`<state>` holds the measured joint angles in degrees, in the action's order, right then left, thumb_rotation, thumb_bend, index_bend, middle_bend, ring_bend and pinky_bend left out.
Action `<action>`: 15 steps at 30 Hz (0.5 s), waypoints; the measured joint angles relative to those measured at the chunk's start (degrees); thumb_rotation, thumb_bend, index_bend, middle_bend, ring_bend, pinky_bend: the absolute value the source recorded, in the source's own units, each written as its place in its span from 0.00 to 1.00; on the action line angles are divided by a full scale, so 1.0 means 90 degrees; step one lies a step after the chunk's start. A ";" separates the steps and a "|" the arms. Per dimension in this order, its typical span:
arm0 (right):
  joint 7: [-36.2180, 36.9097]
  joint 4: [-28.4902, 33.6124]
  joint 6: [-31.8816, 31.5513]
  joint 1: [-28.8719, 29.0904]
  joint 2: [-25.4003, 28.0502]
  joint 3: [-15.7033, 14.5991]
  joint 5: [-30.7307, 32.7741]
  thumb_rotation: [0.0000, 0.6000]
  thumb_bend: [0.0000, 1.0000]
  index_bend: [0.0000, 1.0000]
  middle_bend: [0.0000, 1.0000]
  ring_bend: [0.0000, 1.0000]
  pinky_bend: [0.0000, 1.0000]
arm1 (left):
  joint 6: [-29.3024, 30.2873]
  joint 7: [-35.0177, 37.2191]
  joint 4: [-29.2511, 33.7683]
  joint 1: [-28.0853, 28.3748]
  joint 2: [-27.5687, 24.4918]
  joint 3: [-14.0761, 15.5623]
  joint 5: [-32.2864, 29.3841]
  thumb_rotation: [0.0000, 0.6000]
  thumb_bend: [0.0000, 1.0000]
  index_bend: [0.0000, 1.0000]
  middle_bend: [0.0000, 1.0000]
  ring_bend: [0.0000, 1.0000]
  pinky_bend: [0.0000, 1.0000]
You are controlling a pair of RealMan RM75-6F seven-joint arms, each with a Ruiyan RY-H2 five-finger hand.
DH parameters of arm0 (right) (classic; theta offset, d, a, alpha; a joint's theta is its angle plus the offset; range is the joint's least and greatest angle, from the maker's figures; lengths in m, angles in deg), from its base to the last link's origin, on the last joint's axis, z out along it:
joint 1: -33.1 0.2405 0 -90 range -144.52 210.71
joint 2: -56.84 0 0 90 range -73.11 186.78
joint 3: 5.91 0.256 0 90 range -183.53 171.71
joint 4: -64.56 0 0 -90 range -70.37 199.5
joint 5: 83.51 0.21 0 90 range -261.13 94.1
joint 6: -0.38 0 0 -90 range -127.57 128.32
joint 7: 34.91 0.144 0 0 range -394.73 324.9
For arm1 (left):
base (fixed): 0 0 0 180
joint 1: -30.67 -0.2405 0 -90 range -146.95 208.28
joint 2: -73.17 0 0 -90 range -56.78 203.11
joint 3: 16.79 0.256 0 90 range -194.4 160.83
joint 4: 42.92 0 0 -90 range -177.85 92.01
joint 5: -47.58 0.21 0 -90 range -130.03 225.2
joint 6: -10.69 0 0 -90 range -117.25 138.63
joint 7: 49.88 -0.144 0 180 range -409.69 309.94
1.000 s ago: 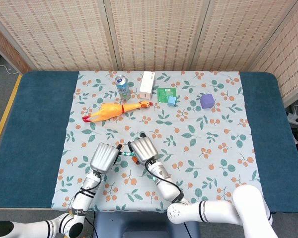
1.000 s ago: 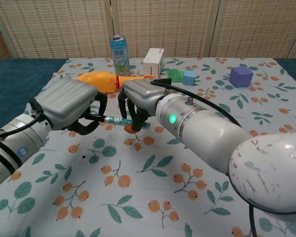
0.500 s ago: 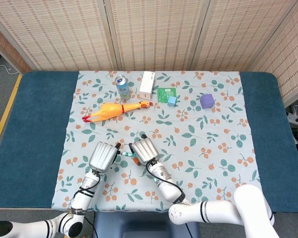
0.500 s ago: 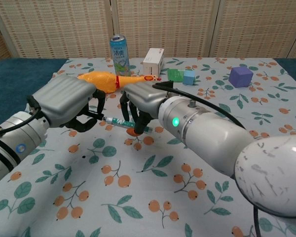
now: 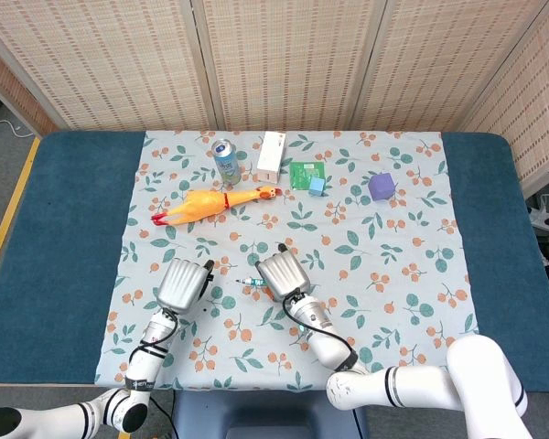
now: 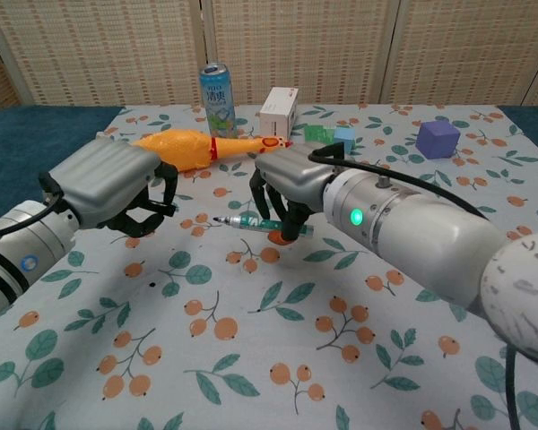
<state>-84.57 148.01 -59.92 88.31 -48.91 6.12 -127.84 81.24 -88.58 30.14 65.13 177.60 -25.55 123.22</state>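
My right hand [image 6: 291, 184] grips a slim pen [image 6: 255, 222] with a green-printed barrel, holding it level just above the floral cloth. The pen's bare dark tip points toward my left hand [image 6: 108, 184]. That hand has its fingers curled in, and a small dark cap-like piece [image 6: 164, 209] pokes out between them. In the head view the left hand [image 5: 185, 283] and the right hand [image 5: 282, 274] are a short gap apart near the front of the cloth. The pen [image 5: 250, 282] sticks out from the right hand only.
Toward the back lie a yellow rubber chicken [image 5: 210, 203], an upright drink can [image 5: 224, 159], a white box [image 5: 272, 155], a green card [image 5: 304, 173], a small blue cube [image 5: 318, 187] and a purple cube [image 5: 380, 186]. Blue table [image 5: 73, 229] borders the cloth.
Both hands held the pen together before. Now they have drawn apart: the right hand moved right with the pen, and the left hand moved left with the dark end piece.
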 measured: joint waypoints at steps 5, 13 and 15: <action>-0.0017 -0.0068 -0.0014 -0.0152 0.0046 -0.0402 -0.0151 1.00 0.28 0.55 0.66 0.47 0.24 | -0.0466 0.0212 -0.0201 -0.0046 0.0120 0.0161 -0.0267 1.00 0.44 0.48 1.00 0.90 1.00; 0.0066 -0.0033 0.0069 -0.0272 0.0084 -0.0414 0.0079 1.00 0.28 0.05 0.33 0.28 0.24 | -0.0605 0.0420 -0.0249 -0.0081 0.0169 0.0178 -0.0410 1.00 0.34 0.14 0.89 0.89 1.00; -0.0032 0.0051 0.0075 -0.0260 0.0128 -0.0389 0.0241 1.00 0.27 0.00 0.24 0.22 0.23 | -0.0561 0.0434 -0.0142 -0.0085 0.0106 0.0155 -0.0391 1.00 0.33 0.09 0.83 0.88 1.00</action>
<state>-84.85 148.46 -59.24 85.97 -47.75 2.62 -125.67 76.19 -84.68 28.86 64.36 178.55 -24.15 119.70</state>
